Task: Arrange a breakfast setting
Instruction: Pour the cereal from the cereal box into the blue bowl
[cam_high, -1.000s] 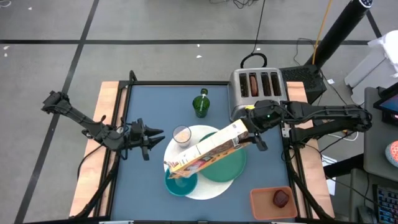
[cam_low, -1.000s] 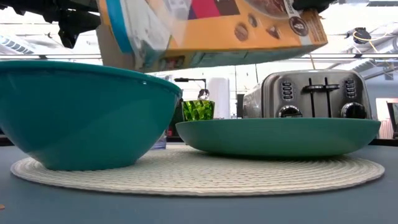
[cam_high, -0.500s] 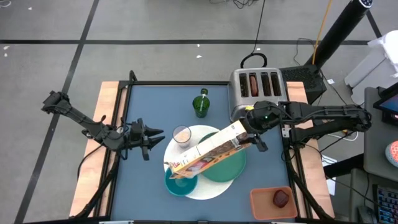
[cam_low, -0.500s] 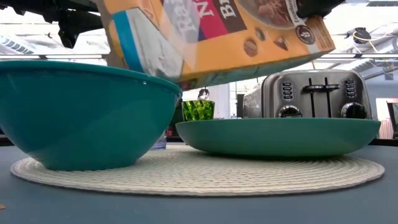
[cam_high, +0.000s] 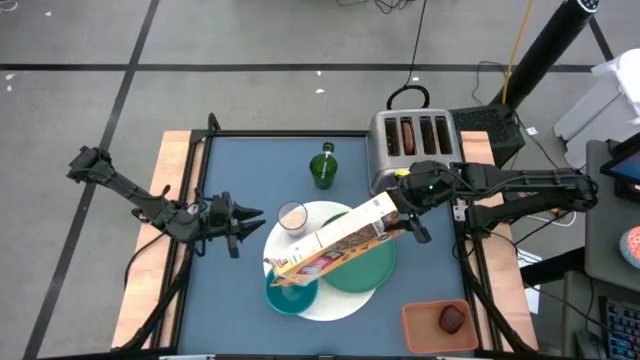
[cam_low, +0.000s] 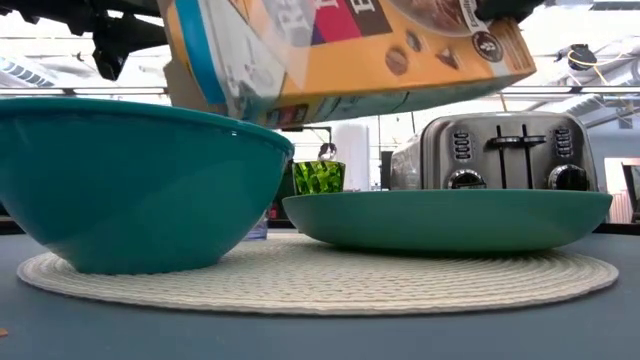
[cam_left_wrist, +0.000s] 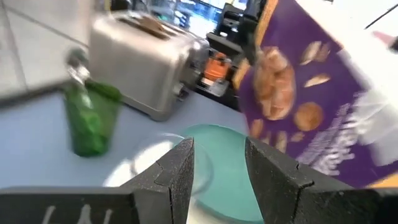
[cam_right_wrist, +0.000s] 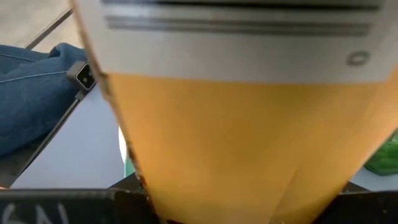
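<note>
Woven white round placemat (cam_high: 345, 300) lies on the blue surface (cam_high: 250, 170), near its middle, and carries most of the setting. Resting on it are a green dinner plate (cam_high: 375, 268) toward the right side and a smaller teal bowl (cam_high: 285, 297) at the near left edge; in the low view the bowl (cam_low: 120, 180) is deep and glossy, the plate (cam_low: 450, 220) shallow with a raised rim. A small clear milk glass (cam_high: 292, 216), holding something pale, stands at the placemat's far left edge. A dark-red fruit (cam_high: 453, 318) sits in an orange-brown tray (cam_high: 420, 325) at the near right corner, well apart from the placemat.

Right gripper (cam_high: 408, 212) is above the plate's far right edge, its fingers grasping one end of a yellow cereal box (cam_high: 335, 245). The box is tilted, its free end lowered over the bowl; the low view shows it hanging above the bowl rim, not touching. Its other face is purple with printed cereal pieces, per the left wrist view (cam_left_wrist: 311, 106).

Left gripper (cam_high: 248, 215) waits just left of the placemat, fingers (cam_left_wrist: 177, 174) parted and holding nothing.

A green glass bottle (cam_high: 323, 168) and a silver four-slot toaster (cam_high: 415, 145) stand at the far side of the surface.
</note>
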